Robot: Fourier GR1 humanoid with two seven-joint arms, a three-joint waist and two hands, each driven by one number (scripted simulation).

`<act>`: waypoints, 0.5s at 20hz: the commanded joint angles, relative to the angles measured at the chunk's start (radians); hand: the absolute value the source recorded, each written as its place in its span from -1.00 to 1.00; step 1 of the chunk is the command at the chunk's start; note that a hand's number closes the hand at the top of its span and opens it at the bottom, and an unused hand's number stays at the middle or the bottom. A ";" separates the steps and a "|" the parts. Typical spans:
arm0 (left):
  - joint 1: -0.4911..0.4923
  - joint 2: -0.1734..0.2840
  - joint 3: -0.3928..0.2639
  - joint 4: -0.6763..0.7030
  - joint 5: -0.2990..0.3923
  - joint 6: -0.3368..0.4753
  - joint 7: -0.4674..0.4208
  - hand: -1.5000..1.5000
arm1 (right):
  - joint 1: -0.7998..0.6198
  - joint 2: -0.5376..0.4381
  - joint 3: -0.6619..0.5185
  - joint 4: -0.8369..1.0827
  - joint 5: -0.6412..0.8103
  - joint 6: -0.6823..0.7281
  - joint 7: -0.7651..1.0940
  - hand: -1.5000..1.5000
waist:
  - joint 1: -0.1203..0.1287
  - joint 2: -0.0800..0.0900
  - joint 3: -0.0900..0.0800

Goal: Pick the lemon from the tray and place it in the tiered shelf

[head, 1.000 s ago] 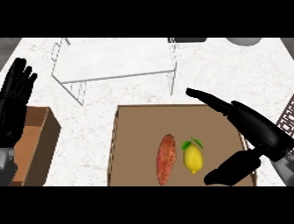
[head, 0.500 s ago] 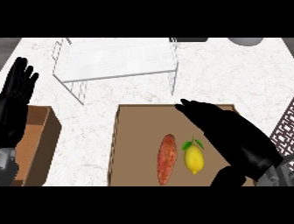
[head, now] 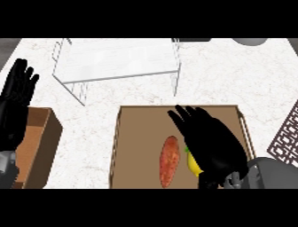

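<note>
The right hand [head: 210, 144] lies flat and palm down at the lower right, its fingers straight and pointing up and to the left, with the grey forearm [head: 279, 174] entering from the bottom right corner. The left hand [head: 11, 106] rests open at the left edge, fingers straight and pointing up.

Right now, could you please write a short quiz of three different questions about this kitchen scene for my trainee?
1. True or false: the right hand is above the tray.
2. What lies directly left of the lemon? A) a long reddish vegetable B) a cup C) a knife
3. Fill in: the white shelf stands ____ the tray, farther from the robot.

Key: 1 true; 2 A, the reddish vegetable; 3 behind.
</note>
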 commanded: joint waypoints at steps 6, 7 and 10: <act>0.063 -0.044 -0.023 0.046 -0.015 0.016 -0.008 0.00 | 0.007 0.047 0.046 0.075 0.073 0.066 0.125 -1.00 | -0.009 0.012 -0.023; 0.032 -0.052 -0.036 0.033 -0.011 0.027 0.034 0.00 | 0.018 0.118 0.066 0.110 0.116 0.013 0.158 -1.00 | -0.009 0.012 -0.023; 0.076 -0.050 -0.017 0.045 0.006 -0.001 -0.019 0.00 | 0.061 0.066 0.061 0.146 0.144 0.016 0.054 -1.00 | -0.005 0.014 -0.022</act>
